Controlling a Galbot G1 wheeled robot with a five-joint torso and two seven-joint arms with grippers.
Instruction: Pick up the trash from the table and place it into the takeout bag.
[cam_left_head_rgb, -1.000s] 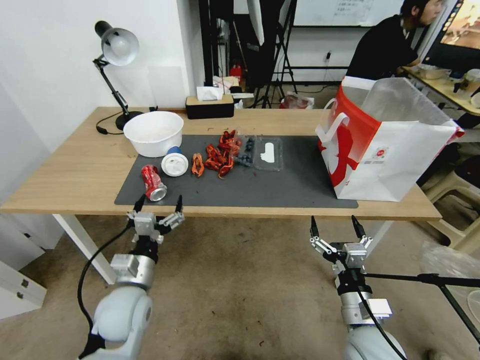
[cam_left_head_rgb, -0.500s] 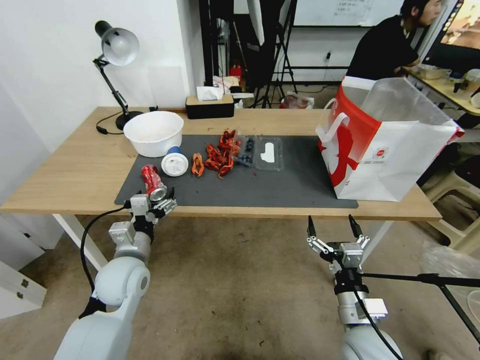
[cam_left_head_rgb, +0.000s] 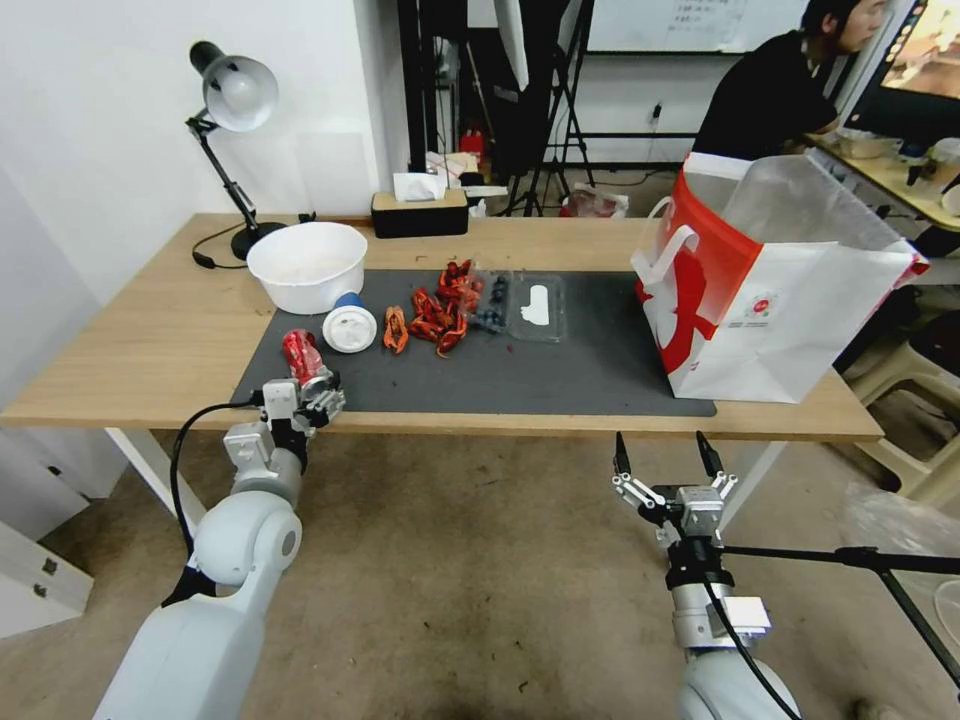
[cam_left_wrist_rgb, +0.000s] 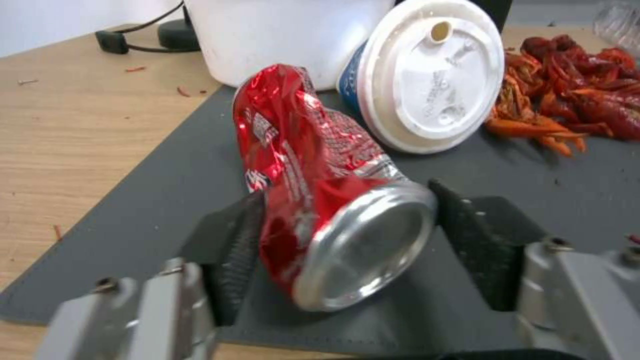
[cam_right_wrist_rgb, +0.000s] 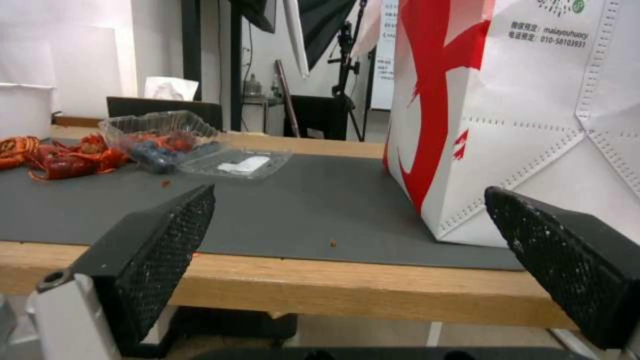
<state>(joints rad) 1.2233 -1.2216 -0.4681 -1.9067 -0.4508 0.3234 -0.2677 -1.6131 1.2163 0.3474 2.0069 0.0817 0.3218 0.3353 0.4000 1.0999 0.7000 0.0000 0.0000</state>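
The crushed red soda can (cam_left_head_rgb: 303, 362) lies on its side at the near left corner of the dark grey mat (cam_left_head_rgb: 580, 370), silver end toward the table's (cam_left_head_rgb: 120, 350) front edge. The left gripper (cam_left_head_rgb: 305, 392) has its two black fingers (cam_left_wrist_rgb: 230, 250) on either side of that end; in the left wrist view one pad touches the can's crumpled side and the other stands just beside the rim, so I cannot tell whether the grip has closed.

At about one o'clock from the can, the white lidded cup with a blue base (cam_left_head_rgb: 349, 325) lies tipped over, just beside the white bowl (cam_left_head_rgb: 306, 264) behind it. At three o'clock from the cup is a heap of red crayfish shells (cam_left_head_rgb: 436, 308), then a clear plastic clamshell tray (cam_left_head_rgb: 520, 303).

The takeout bag (cam_left_head_rgb: 775, 285) stands upright at the mat's right end, mouth open. The right gripper (cam_left_head_rgb: 666, 460) hangs just in front of the table's front edge, a little above the tabletop, fingers spread wide apart.
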